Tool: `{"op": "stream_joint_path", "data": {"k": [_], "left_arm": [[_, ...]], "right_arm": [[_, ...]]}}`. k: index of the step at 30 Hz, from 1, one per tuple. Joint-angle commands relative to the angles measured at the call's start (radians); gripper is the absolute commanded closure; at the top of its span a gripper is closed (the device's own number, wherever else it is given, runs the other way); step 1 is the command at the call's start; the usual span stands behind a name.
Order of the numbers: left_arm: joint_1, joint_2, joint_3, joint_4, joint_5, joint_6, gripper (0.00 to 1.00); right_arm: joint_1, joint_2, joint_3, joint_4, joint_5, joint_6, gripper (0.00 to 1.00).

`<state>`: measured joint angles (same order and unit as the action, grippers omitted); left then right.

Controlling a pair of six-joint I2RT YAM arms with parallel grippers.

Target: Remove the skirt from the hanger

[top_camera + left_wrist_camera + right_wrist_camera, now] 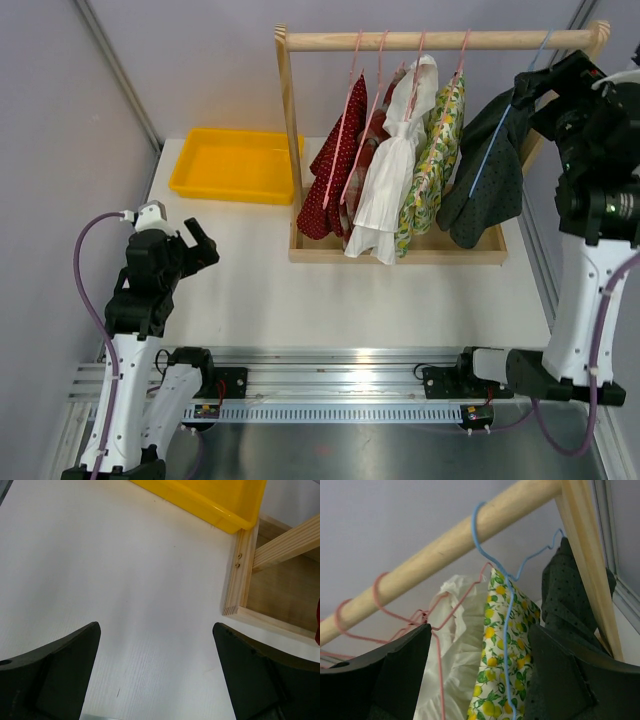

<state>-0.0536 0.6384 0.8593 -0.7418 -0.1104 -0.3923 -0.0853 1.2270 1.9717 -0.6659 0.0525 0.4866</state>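
The skirt [487, 190], dark green with small dots, hangs on a blue wire hanger [500, 135] at the right end of the wooden rail [440, 40]. My right gripper [535, 90] is up at that hanger's neck. In the right wrist view the blue hanger [507, 610] runs down between the open fingers of the right gripper [480, 630], nearer the right finger, and the skirt [570, 595] lies against that finger. My left gripper [198, 243] hovers open over the table at the left, and in its wrist view the left gripper [156, 627] holds nothing.
Four more garments hang on pink hangers: red dotted [335, 160], red plaid, white [390, 170] and lemon print [432, 160]. The rack's wooden base frame [400, 256] rests on the table, and its right post [585, 565] stands close to my right gripper. A yellow tray [235, 165] sits at the back left.
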Motion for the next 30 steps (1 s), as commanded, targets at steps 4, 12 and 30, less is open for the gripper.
{"op": "stream_joint_path", "data": {"k": [4, 12, 30], "left_arm": [[-0.003, -0.008, -0.006, 0.022, -0.015, 0.001, 0.01], [-0.003, -0.006, -0.009, 0.022, -0.014, 0.0, 0.01], [-0.003, -0.003, -0.008, 0.021, -0.003, 0.01, 0.01]], "right_arm": [[0.001, 0.14, 0.041, -0.173, 0.015, -0.014, 0.15], [0.03, 0.175, -0.051, -0.161, 0.035, -0.028, 0.18], [0.064, 0.178, 0.061, -0.204, -0.011, -0.106, 1.0]]}}
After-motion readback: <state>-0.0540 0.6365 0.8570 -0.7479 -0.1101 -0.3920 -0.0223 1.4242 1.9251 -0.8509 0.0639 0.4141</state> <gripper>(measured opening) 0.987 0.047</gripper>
